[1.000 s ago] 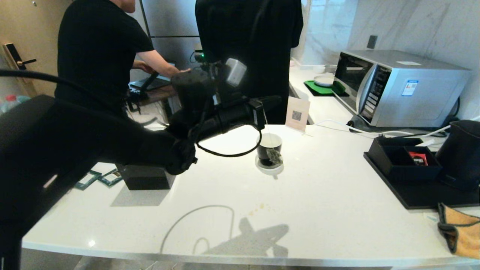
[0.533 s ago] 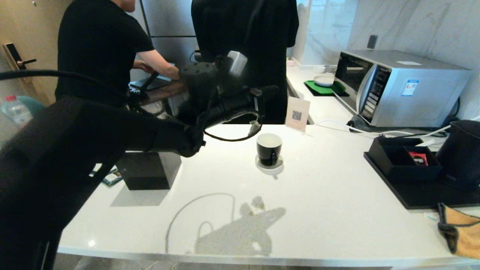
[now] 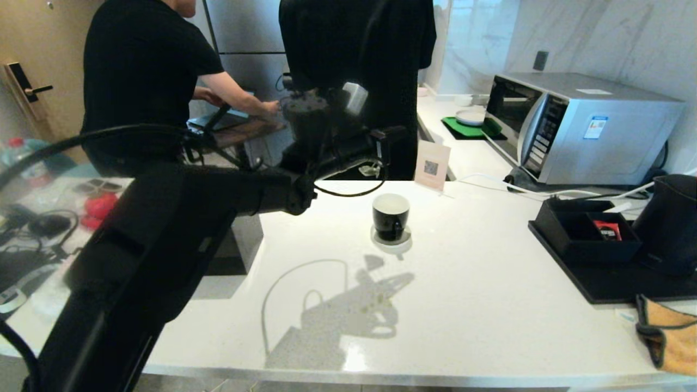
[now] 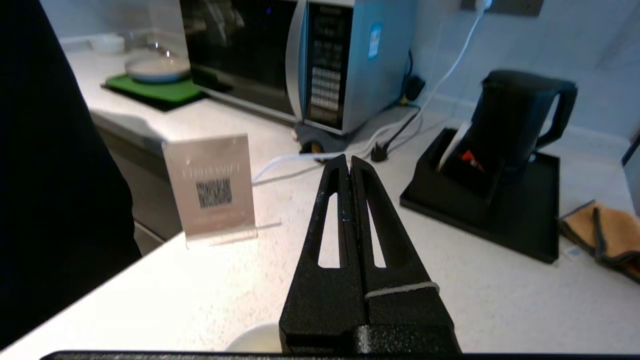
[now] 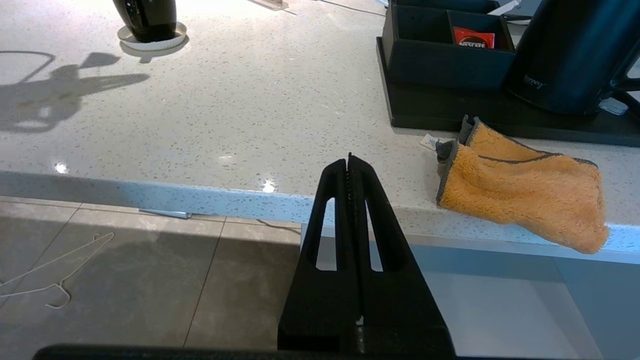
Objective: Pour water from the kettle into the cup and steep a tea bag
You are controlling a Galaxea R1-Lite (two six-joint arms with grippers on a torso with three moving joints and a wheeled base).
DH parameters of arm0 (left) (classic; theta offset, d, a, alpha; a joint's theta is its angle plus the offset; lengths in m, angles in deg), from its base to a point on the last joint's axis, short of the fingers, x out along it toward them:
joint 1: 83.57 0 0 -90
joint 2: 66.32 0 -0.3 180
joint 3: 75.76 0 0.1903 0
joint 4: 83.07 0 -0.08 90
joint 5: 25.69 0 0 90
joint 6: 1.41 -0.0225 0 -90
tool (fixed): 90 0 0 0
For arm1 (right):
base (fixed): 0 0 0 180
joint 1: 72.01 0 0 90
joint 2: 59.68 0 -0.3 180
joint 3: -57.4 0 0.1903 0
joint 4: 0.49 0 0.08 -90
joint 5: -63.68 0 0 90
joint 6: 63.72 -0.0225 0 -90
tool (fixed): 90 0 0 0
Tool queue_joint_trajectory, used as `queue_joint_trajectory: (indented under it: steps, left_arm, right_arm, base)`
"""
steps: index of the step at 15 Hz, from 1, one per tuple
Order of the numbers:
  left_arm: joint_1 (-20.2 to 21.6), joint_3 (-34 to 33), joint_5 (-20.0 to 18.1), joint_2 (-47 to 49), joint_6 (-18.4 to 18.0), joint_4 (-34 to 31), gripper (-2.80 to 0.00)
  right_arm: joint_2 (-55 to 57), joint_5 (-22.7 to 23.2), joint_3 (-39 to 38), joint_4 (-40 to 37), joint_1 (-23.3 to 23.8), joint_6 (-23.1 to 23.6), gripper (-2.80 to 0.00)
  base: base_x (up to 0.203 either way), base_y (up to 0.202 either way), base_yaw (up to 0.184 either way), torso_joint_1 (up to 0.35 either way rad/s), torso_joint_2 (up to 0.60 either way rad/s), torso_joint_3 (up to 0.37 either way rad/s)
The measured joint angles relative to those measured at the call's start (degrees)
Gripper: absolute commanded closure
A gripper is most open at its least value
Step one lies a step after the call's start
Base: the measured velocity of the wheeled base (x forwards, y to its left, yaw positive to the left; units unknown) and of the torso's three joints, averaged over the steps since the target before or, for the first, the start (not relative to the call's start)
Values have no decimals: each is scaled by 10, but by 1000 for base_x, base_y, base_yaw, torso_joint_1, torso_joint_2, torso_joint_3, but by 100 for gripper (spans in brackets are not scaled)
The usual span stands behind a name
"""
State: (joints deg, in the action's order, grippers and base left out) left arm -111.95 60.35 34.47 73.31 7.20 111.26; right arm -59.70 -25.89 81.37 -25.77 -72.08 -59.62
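White stone counter with tea service, seen from the head camera and both wrist cameras. The cup, glossy black outside and white inside, stands upright on its small white saucer near the middle of the counter; whether it holds liquid cannot be told. To the right of the cup, well apart from it, lies a black tray. On the tray stands a black compartmented box; one compartment holds a red sachet, and its neighbour is too dark to read. The kettle, matte black with its lid on, stands upright on the same tray, just beside the box on the side away from the cup. An orange cloth lies over the counter edge, in front of the tray. Behind the cup stand a small card with a printed code and, farther right, a microwave oven.

The left gripper hangs above the counter, behind and slightly left of the cup, level with the card; its jaws are pressed together and hold a tea bag by its string. The right gripper is parked in front of the counter edge, nearer the cloth than the cup, jaws likewise together but empty. Two people in black stand behind the counter, beyond the cup.
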Motion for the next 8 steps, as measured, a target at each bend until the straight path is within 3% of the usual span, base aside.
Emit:
queue_joint_trajectory:
  steps: [8]
  left_arm:
    - [6,13,8,63,-1,11,0]
  right_arm:
    - [0,0,0,0,0,-1,0]
  base:
    - [0,0,0,0,0,0]
